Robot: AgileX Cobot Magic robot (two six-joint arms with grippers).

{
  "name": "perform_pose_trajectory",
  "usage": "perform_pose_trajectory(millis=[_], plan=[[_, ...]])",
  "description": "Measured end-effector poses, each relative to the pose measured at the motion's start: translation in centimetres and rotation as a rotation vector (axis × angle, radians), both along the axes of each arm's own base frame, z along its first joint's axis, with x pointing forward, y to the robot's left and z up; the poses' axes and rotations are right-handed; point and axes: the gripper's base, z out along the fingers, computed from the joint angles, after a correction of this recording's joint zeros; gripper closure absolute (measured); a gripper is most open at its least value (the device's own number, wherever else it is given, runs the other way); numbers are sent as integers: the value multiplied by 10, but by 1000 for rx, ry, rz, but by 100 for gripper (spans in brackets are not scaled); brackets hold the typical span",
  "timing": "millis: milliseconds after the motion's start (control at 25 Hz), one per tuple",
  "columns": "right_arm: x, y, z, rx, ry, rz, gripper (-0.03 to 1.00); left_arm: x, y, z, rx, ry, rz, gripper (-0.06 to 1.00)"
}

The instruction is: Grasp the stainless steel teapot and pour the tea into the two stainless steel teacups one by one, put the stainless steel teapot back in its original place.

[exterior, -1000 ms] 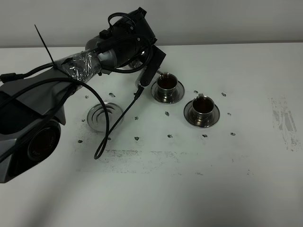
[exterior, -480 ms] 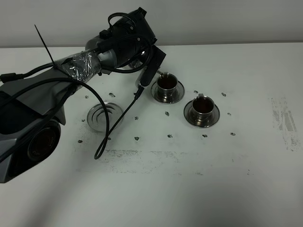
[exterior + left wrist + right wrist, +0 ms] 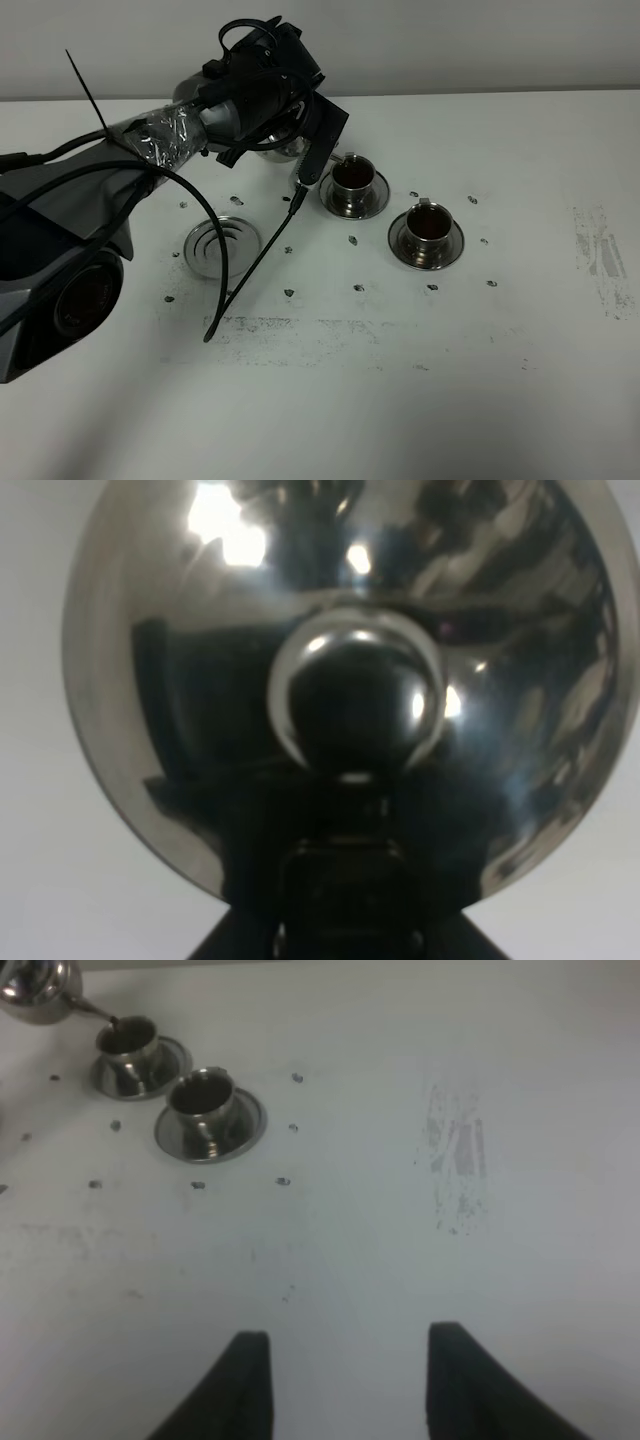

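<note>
step: pouring, second of the two cups by the look of it. Shiny steel teapot with domed knobbed lid is held up by the left gripper, thin spout tip right at the rim of the far cup in the right wrist view; both cups already show dark liquid.
left gripper: hidden under the arm in the high view; its own camera is filled by the lid and knob, fingers not visible. Closed narrow, judged clamped on the teapot handle.
right gripper: jaws apart, holding nothing, parked over bare table well away from the cups.
teapot location: in the air just beside the far cup, spout reaching over its saucer.
far small steel cup on round saucer: dark reddish-brown tea inside.
near small steel cup on round saucer: also holds tea.
empty ridged round steel saucer: bare, left of cups.
next move: tip pot upright so no drip, carry it left, set base centred on the ridged saucer, release.
counts: teapot 1; cups 2; cup saucers 2; spare saucer 1; grippers 2.
white tabletop: small dark marks scattered.
</note>
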Motion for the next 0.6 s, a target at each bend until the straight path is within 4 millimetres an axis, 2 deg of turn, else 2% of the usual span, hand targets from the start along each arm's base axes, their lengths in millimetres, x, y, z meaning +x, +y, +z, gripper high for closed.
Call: perform_pose_trajectory(millis=[320,600], plan=[[0,0,0,0,0,0,62,1,15,9,-108,56,80,76],[0,0,0,0,0,0,62,0,21,8,-256,135,152,76]])
